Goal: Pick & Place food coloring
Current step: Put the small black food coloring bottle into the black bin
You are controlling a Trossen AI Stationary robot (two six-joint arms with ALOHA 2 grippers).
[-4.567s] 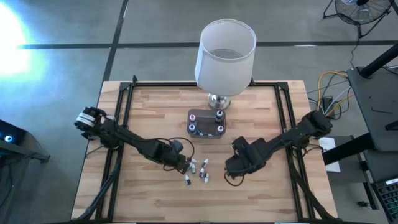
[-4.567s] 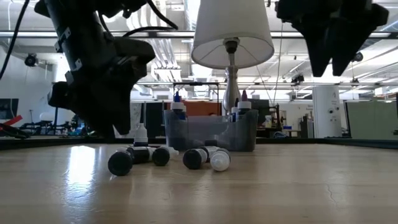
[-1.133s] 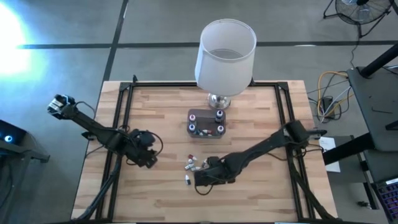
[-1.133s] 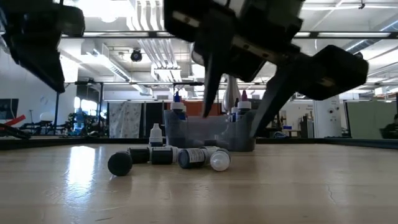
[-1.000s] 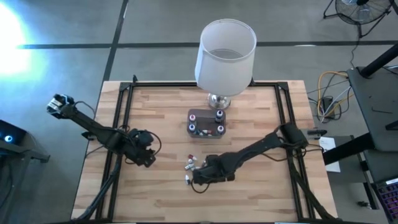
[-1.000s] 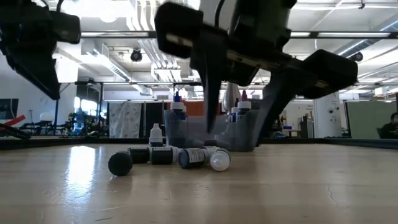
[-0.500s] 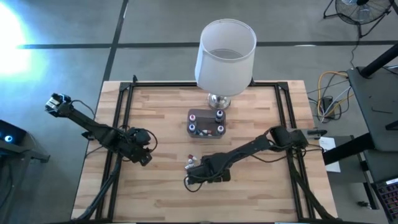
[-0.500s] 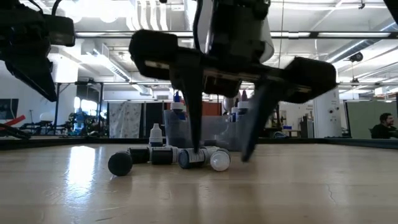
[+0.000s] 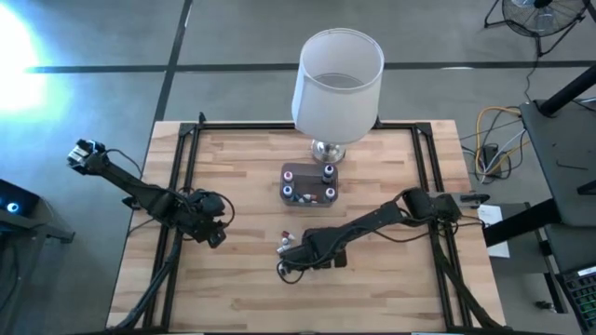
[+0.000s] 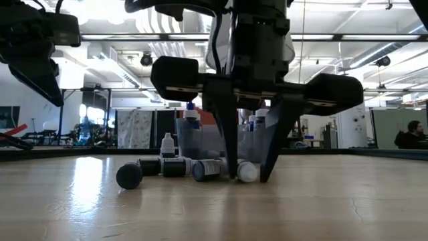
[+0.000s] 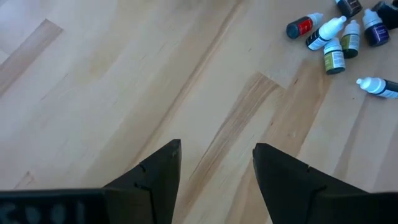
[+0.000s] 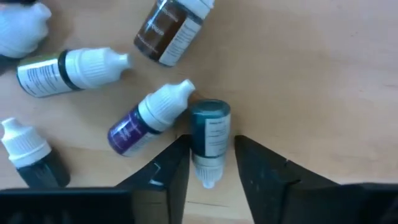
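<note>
Several tiny food coloring bottles (image 9: 284, 244) lie on their sides in a loose cluster on the wooden table, in front of a clear tub (image 9: 309, 186) where more bottles stand. My right gripper (image 12: 211, 142) points down into the cluster, its fingers closed in around a teal bottle (image 12: 210, 127) with a white tip. A purple bottle (image 12: 140, 121) lies right beside it. My left gripper (image 11: 216, 149) hangs open over bare wood to the left of the cluster (image 11: 336, 37), holding nothing. My right gripper has the teal bottle's two long sides (image 12: 194, 146) between its two fingers, near the white tip. The fingers come from above, pointing down, and lie across the bottle. The bottle lies on its side on the table (image 10: 247, 172).
A lamp with a big white shade (image 9: 337, 79) stands behind the tub at the table's far edge. A black frame (image 9: 186, 140) runs along the table's sides. Bare wood lies to the near side and to the left and right of the cluster.
My right gripper has gone down and toward the table's left onto the cluster, and its fingers have narrowed around the teal bottle. In the low view the white-tipped bottle has slid a little to the right. My left gripper stays open.
</note>
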